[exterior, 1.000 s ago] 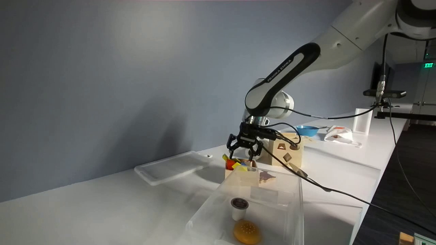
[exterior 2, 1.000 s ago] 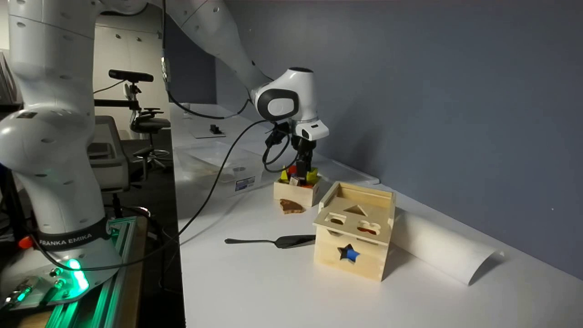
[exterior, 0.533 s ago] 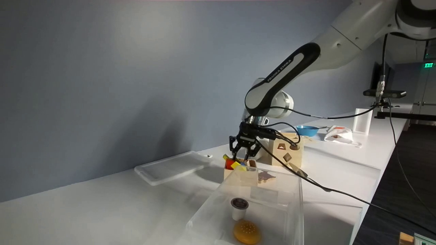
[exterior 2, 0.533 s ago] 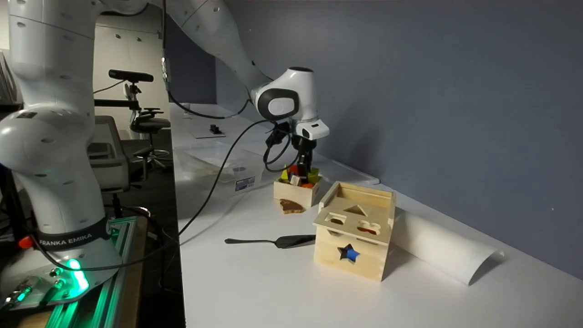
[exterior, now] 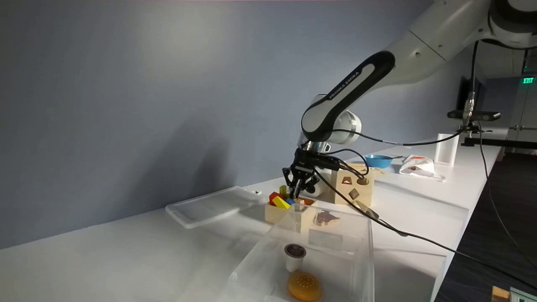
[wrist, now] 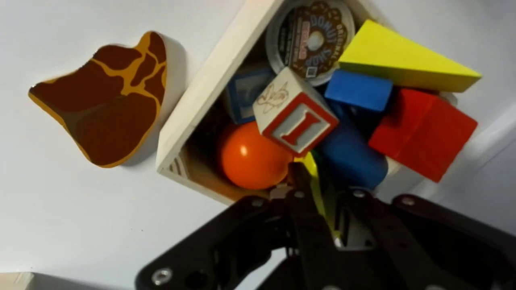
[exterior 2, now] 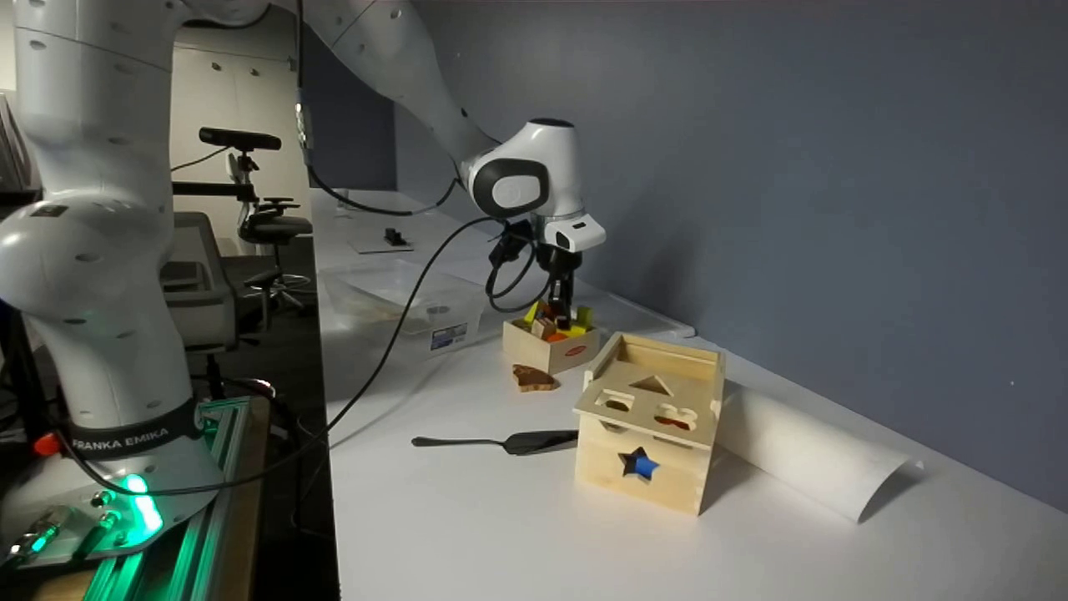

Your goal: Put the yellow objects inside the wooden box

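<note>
The low, pale wooden box [exterior 2: 542, 355] stands on the table, full of small pieces; its rim [wrist: 201, 96] runs diagonally through the wrist view. Pointing down into it, my gripper [wrist: 316, 177] has brought its fingers close together. A narrow yellow object [wrist: 309, 163] shows in the gap between them, partly covered by the fingers and a letter block; its lower part is hidden. A yellow wedge [wrist: 399, 56] lies on top of the pile near a corner of the box. In an exterior view, a yellow piece [exterior: 283, 190] stands up beside my fingertips.
Sharing the box are an orange ball [wrist: 252, 157], the letter block [wrist: 296, 112], a red block [wrist: 423, 133], blue blocks and a pod [wrist: 318, 42]. A brown piece [exterior 2: 534, 378], black spatula [exterior 2: 534, 442], taller wooden cube [exterior 2: 642, 467] and clear bin [exterior: 335, 260] are nearby.
My fingers have come together from wide apart. The wooden box has turned and slid slightly, and the pieces in it have shifted. The arm has barely moved.
</note>
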### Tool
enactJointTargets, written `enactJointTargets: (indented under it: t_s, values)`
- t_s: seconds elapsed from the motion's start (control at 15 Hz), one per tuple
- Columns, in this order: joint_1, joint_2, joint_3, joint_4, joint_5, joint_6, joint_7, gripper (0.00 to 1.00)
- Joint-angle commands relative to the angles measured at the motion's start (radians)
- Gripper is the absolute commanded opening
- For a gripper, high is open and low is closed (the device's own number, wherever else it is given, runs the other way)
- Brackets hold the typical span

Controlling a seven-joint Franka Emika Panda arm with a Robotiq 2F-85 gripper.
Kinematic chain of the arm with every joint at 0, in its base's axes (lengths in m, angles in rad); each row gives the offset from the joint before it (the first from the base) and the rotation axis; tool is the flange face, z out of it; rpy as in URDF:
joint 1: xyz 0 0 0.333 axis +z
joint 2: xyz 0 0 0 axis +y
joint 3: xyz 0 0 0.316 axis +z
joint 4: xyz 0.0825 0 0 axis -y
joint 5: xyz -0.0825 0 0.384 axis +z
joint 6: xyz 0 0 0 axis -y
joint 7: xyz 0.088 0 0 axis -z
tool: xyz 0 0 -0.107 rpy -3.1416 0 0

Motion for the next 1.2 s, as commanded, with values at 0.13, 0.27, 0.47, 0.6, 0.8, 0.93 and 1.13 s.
enactJointTargets:
  t_s: [0.13, 0.27, 0.47, 0.6, 0.8, 0.93, 1.13]
  values:
    - [-0.005, -0.042, -0.005, -0.009, -0.014, 0.011, -0.011, 0.04]
    - [-0.006, -0.066, -0.004, -0.019, -0.016, 0.014, -0.017, 0.04]
    - [-0.007, -0.104, -0.006, -0.032, -0.031, 0.025, -0.014, 0.04]
    - [-0.012, -0.118, -0.012, -0.033, -0.043, 0.036, -0.003, 0.04]
    - [-0.026, -0.142, -0.043, -0.044, -0.155, 0.13, 0.083, 0.04]
    - [-0.044, -0.145, -0.077, -0.038, -0.26, 0.2, 0.165, 0.04]
    - [-0.046, -0.14, -0.179, -0.015, -0.497, 0.246, 0.342, 0.04]
